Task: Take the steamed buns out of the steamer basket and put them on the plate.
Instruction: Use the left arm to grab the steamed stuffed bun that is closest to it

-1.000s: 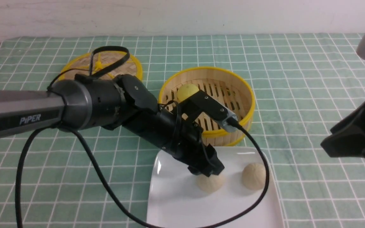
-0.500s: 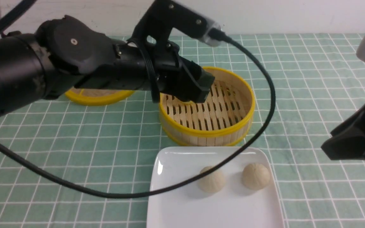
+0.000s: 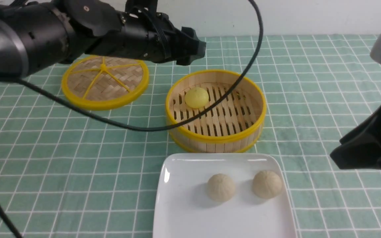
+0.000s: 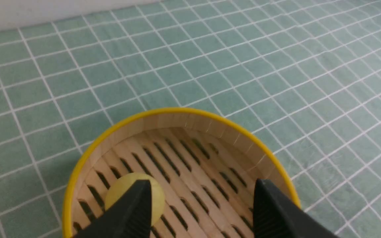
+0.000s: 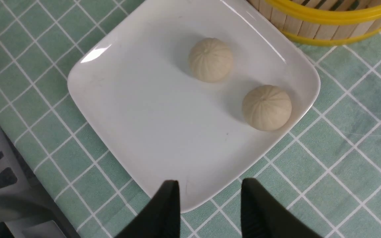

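Note:
One pale yellow steamed bun (image 3: 196, 97) (image 4: 119, 185) lies in the steamer basket (image 3: 215, 138) (image 4: 184, 119), at its far left side. Two cream buns (image 3: 221, 187) (image 3: 267, 184) sit apart on the white plate (image 3: 184, 205) (image 5: 137, 109), just in front of the basket. My left gripper (image 3: 195, 49) (image 4: 203, 183) hangs open and empty high above the basket's far left rim. One of its fingers overlaps the yellow bun in the left wrist view. My right gripper (image 3: 337, 158) (image 5: 211, 182) hovers open and empty to the right of the plate, above one of its corners.
The flat woven lid (image 3: 105, 81) with yellow rim lies at the back left, behind and below my left arm. A black cable (image 3: 137, 127) from the left arm loops across in front of the basket. Green checked cloth covers the table.
My left gripper has risen from a cream bun on the plate and swung back over the basket. The right gripper has barely moved.

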You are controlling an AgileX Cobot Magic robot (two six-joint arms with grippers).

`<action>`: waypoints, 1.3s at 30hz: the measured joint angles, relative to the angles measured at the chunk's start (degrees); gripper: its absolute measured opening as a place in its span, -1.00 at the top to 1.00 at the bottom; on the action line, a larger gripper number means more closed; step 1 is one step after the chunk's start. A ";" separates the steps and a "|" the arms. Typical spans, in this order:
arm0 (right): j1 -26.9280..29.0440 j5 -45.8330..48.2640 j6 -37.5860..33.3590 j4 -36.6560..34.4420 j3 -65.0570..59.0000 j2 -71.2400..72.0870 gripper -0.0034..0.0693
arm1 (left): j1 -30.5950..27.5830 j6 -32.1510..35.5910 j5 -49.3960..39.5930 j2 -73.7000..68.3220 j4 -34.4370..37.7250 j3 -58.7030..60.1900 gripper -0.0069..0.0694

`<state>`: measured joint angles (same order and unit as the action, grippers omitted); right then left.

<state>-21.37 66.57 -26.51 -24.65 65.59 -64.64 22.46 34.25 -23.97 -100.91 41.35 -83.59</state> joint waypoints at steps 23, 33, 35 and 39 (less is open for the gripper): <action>0.00 2.10 0.27 -0.19 0.00 0.00 0.15 | 1.56 -7.87 -3.12 -22.13 -18.96 -13.36 -0.31; 0.00 2.22 0.37 -0.19 0.00 0.00 0.15 | 1.86 -8.04 2.14 -23.23 -20.40 -13.41 -0.29; 0.00 2.22 0.42 -0.19 0.00 0.00 0.15 | 1.86 -8.04 2.14 -23.23 -20.30 -13.41 -0.25; 0.00 2.29 0.42 -0.19 0.00 0.00 0.15 | 1.86 -8.04 1.73 -23.23 -19.92 -13.41 -0.11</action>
<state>-21.37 68.86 -26.09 -24.84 65.59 -64.64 24.32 26.21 -22.24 -124.14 21.42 -97.00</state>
